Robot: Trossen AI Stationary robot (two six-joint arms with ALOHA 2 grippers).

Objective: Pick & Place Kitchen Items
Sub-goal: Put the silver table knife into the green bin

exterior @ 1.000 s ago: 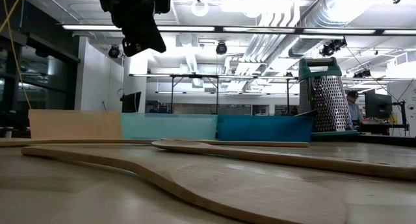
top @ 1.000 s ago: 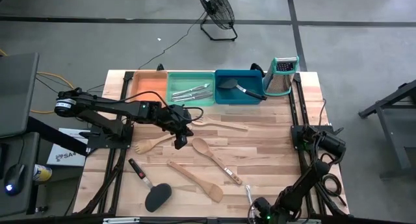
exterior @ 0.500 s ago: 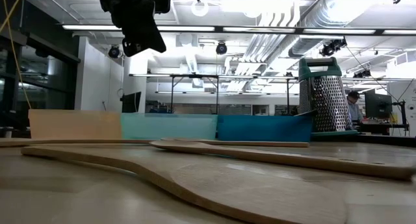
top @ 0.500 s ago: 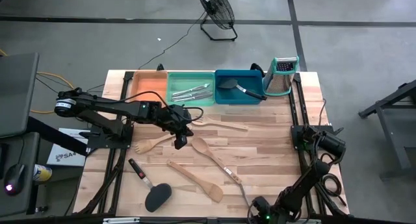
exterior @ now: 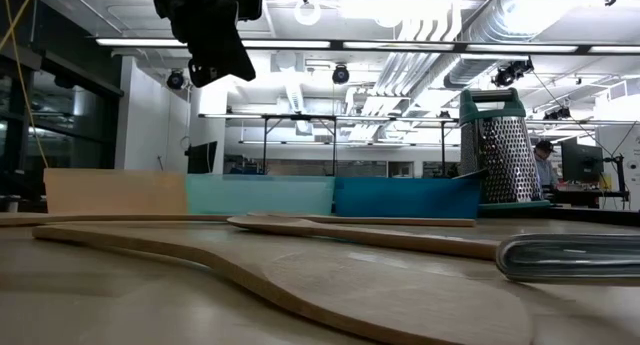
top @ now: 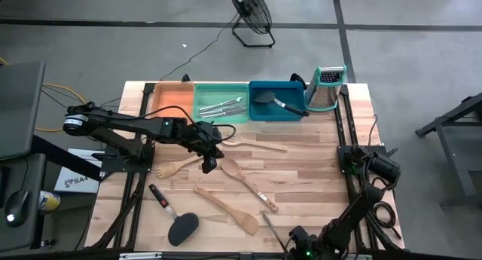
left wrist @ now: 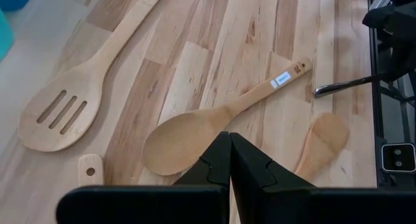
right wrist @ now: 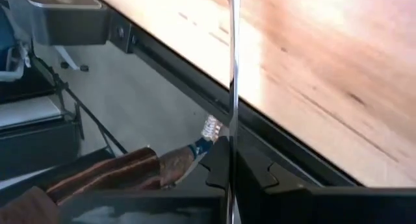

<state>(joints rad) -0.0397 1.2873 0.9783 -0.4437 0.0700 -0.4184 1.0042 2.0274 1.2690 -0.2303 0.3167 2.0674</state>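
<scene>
Here we see the right gripper (top: 295, 241), low centre-right, clamped on a silver utensil (top: 269, 224); its handle runs toward the upper left. The left gripper (top: 209, 163) hovers clenched, empty, over the wooden spoon (top: 245, 182).

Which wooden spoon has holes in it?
The slotted wooden spoon, lying beside the solid wooden spoon under the left tool. It alone has three long slots cut through its bowl; the other's bowl is whole.

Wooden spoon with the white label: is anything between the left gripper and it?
Nothing visible. The shut left gripper hangs above the bowl end of the pale wooden spoon, with only air between them.
</scene>
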